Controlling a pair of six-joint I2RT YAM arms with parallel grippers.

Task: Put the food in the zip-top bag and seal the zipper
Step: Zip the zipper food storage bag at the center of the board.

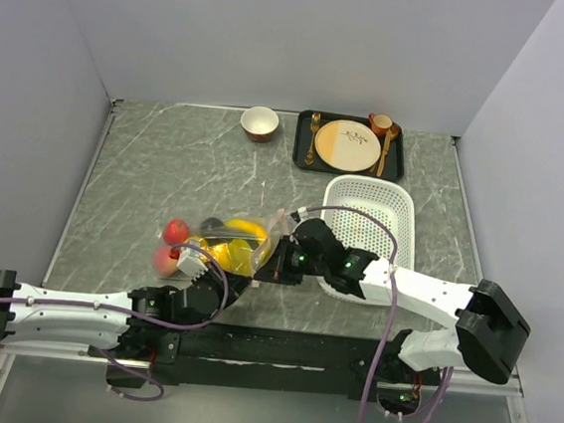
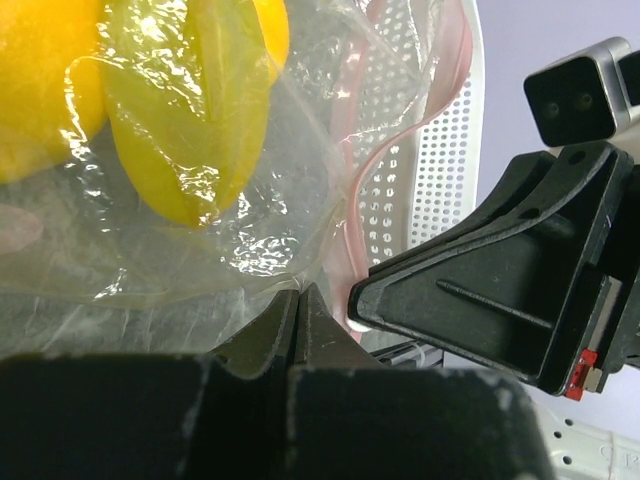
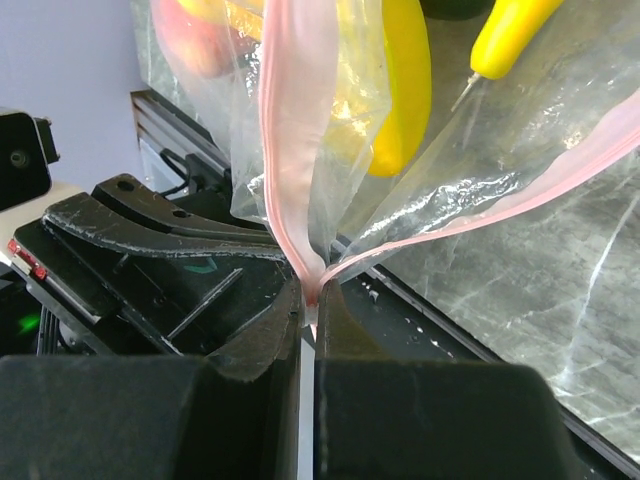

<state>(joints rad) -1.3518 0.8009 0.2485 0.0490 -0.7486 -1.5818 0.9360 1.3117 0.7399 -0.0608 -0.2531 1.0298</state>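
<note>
Found the right gripper (image 3: 310, 300) clamped tight on the zipper (image 3: 283, 150) at the point where both pink tracks converge; beyond it, tracks parting toward 12 and 2 o'clock in the wrist view, mouth unsealed. Found the left gripper (image 2: 300, 298) likewise closed, pinching clear film of the zip-top bag (image 1: 231, 245) just beside that strip. Located the bag near the table's near edge, held between both grippers, at 9 o'clock from the white basket (image 1: 404, 205). Confirmed food inside: yellow banana (image 3: 405, 90), yellow-green piece (image 2: 190, 110), orange-yellow round one (image 2: 40, 80). Red apple (image 1: 175, 231) at the bag's 9 o'clock side, inside or outside not determinable. Judged film thin, limp and slippery, load light but prone to shifting. Recommend holding on the stiffer pink strip, not bare film, when pressing tracks together.
</note>
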